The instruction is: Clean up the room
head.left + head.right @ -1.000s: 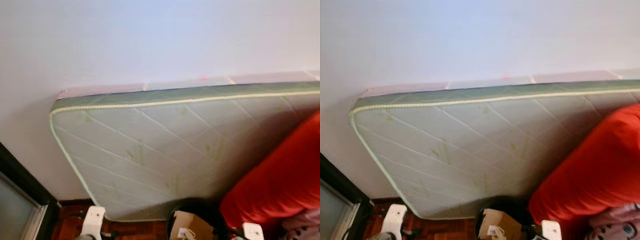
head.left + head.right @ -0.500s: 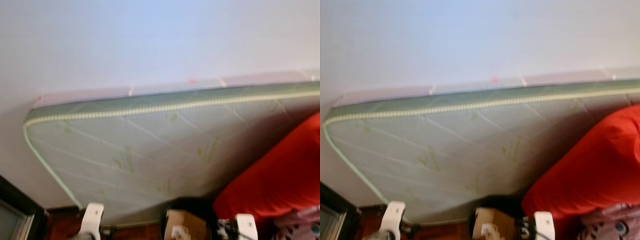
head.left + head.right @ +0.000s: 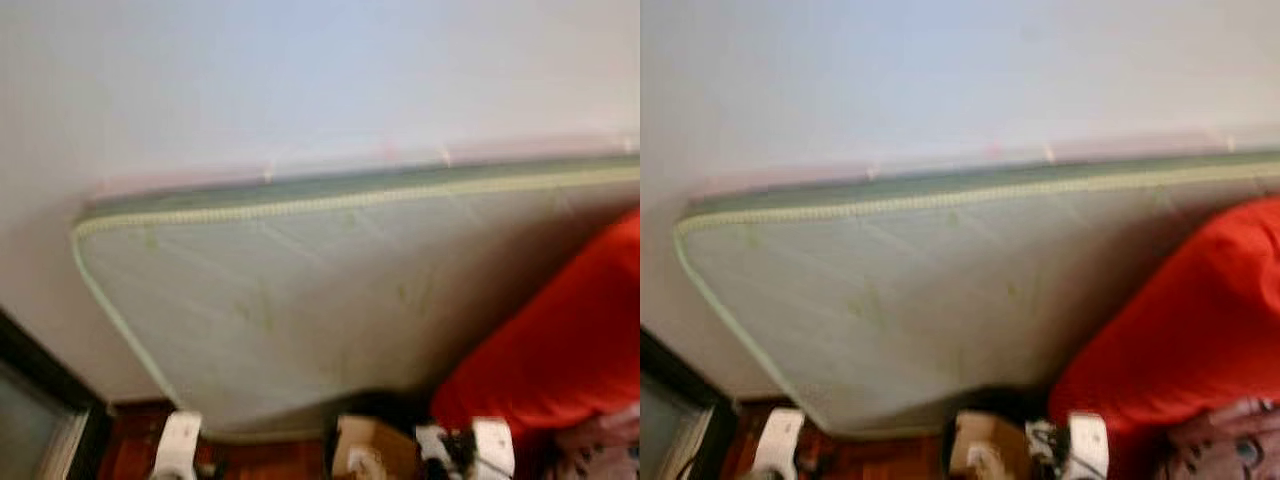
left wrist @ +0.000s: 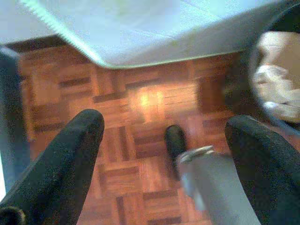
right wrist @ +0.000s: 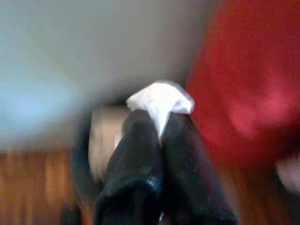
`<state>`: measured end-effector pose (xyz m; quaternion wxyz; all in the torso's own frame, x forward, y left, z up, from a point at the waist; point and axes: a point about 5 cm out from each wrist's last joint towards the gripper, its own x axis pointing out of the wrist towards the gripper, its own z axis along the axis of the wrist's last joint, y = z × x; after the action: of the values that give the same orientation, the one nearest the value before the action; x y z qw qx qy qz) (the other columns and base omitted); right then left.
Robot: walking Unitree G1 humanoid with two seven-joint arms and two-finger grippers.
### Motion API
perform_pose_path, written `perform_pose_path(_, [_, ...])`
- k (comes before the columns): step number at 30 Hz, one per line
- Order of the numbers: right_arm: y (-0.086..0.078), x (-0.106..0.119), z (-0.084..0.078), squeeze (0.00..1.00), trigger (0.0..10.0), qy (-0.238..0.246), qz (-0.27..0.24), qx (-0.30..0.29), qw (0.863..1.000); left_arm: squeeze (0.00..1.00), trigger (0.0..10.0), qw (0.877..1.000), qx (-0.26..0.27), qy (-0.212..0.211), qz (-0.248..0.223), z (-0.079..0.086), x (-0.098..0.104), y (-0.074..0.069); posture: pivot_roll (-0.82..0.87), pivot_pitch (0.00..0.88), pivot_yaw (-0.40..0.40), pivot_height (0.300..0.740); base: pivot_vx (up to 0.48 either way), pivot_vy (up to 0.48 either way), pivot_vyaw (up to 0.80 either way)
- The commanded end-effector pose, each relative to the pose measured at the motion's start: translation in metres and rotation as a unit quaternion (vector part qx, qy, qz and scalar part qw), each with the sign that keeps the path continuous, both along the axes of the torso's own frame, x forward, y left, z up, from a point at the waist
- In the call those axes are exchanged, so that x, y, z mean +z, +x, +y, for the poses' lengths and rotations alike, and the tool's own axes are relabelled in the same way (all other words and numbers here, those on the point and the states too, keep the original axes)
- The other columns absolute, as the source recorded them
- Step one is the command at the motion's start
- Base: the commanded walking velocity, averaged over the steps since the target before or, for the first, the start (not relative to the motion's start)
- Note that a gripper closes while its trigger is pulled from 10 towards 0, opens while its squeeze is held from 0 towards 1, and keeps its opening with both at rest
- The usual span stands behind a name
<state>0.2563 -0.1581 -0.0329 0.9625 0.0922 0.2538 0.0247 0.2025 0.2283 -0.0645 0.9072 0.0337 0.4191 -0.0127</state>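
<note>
My right gripper point(image 5: 159, 121) is shut on a crumpled white piece of paper point(image 5: 160, 97), held just above a black bin point(image 5: 79, 154). The bin point(image 3: 385, 408) stands on the floor at the foot of the mattress, with a brown cardboard box point(image 3: 368, 452) inside it. In the eye views my right wrist point(image 3: 492, 445) sits just right of the bin. My left gripper point(image 4: 166, 124) is open with nothing in it, hanging over parquet floor point(image 4: 140, 98) to the left of the bin point(image 4: 255, 61), which holds cardboard and white paper.
A pale green quilted mattress point(image 3: 300, 290) leans against the white wall point(image 3: 300, 80). A big red cushion point(image 3: 560, 360) lies at the right, close to the bin. A dark door frame point(image 3: 40, 370) is at the lower left. Patterned fabric point(image 3: 1230, 450) lies under the cushion.
The head view has swayed sideways and blurred. My right wrist has come up a little beside the bin; the left arm stays low at the left.
</note>
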Motion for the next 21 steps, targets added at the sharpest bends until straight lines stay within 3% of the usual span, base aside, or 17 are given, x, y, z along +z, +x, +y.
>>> perform_pose_path(1, [0.015, 0.012, 0.005, 0.0, 10.0, 0.006, -0.025, -0.001, 1.0, 0.0, 10.0, 1.0, 0.004, 0.0, 0.006, 0.002, -0.002, -0.004, 0.0, 0.0, 0.018, 0.74, 0.0, 0.0, 0.0])
perform_pose_path(10, [0.033, 0.028, 0.007, 0.0, 10.0, 0.006, -0.054, 0.005, 0.999, 0.0, 10.0, 1.0, 0.0, 0.001, 0.005, 0.001, -0.001, -0.003, 0.0, 0.0, 0.015, 0.74, 0.0, 0.0, 0.0])
perform_pose_path(21, [0.015, 0.009, -0.008, 0.0, 10.0, -0.042, 0.009, -0.022, 0.999, 0.0, 10.0, 1.0, 0.005, 0.0, 0.005, 0.002, -0.002, -0.003, 0.01, 0.0, 0.01, 0.74, 0.0, 0.0, 0.0])
